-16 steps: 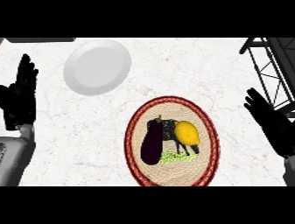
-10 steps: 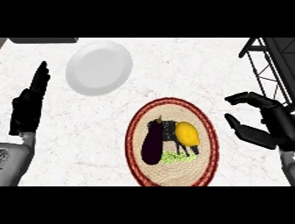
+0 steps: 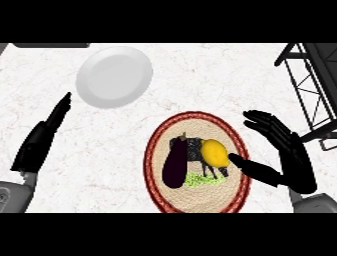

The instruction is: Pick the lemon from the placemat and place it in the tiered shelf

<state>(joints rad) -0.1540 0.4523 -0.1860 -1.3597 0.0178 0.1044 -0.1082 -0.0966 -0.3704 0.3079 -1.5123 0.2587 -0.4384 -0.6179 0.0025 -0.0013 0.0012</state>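
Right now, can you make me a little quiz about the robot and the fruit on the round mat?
1. True or false: the lemon lies on the placemat.
2. Which hand is nearer the lemon? A) left hand B) right hand
3. Fill in: the dark purple thing just left of the lemon is an ______.

Key
1. True. It lies beside the eggplant, and no hand holds it.
2. B. The right hand's thumb reaches close to the lemon; the left hand is off by the white plate.
3. Eggplant.
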